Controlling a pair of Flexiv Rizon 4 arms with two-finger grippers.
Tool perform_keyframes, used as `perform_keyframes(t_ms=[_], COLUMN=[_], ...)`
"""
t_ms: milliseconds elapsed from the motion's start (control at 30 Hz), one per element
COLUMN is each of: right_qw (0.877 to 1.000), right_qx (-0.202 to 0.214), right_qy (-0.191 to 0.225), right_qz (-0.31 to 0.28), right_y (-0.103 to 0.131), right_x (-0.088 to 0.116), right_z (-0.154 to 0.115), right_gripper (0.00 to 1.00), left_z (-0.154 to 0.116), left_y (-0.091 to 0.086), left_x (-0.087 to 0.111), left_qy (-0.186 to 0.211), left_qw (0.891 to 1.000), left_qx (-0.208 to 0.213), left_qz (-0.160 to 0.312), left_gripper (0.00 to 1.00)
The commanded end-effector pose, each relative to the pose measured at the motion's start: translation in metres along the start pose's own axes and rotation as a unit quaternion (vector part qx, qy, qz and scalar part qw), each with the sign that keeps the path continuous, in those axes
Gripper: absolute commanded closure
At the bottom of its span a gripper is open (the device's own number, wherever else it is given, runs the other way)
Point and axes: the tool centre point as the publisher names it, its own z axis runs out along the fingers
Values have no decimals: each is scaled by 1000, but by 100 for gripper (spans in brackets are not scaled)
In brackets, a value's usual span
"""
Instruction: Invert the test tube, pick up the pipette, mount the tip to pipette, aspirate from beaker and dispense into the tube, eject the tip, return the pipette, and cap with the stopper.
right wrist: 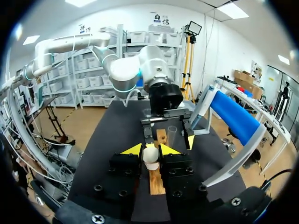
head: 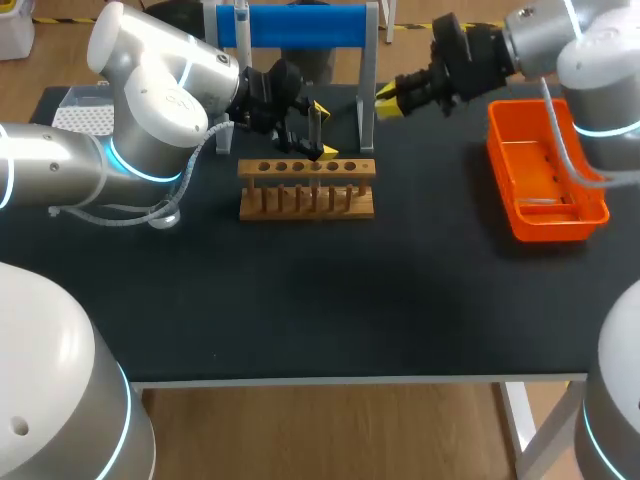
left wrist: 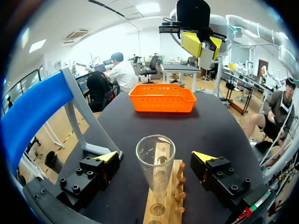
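While your left gripper [left wrist: 155, 157] stands with its fingers apart, clear of both sides of the upright test tube [left wrist: 156, 173] in the wooden rack [left wrist: 164, 207] near the surface's far edge, your right gripper [right wrist: 150, 150] is clamped on the white stopper [right wrist: 150, 160].

Our left arm [head: 150, 120] comes in from the left with the wrist bent. The left gripper [left wrist: 156, 157] has its fingers spread wide. A test tube [left wrist: 155, 168] stands between them, touching neither finger as far as we can tell from the wrist view. Our right arm [head: 560, 45] comes in from the right. The right gripper [right wrist: 150, 150] points toward the left gripper, ahead of it and well apart. Its fingers are pressed from both sides onto a small white stopper [right wrist: 150, 158].
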Motion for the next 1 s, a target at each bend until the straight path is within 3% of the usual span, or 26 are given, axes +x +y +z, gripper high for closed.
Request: perform_keyframes(t_ms=[33, 1000], right_qw=[999, 997], right_qx=[6, 14], right_qy=[42, 70], right_qz=[1, 14], right_y=[8, 26], right_x=[-10, -29], right_z=[8, 60], right_gripper=[100, 100], left_z=[-1, -1], left_y=[0, 0], left_x=[-1, -1], left_qy=[2, 2], left_qw=[1000, 1000], left_qx=[-1, -1], left_qz=[0, 0], left_gripper=[0, 0])
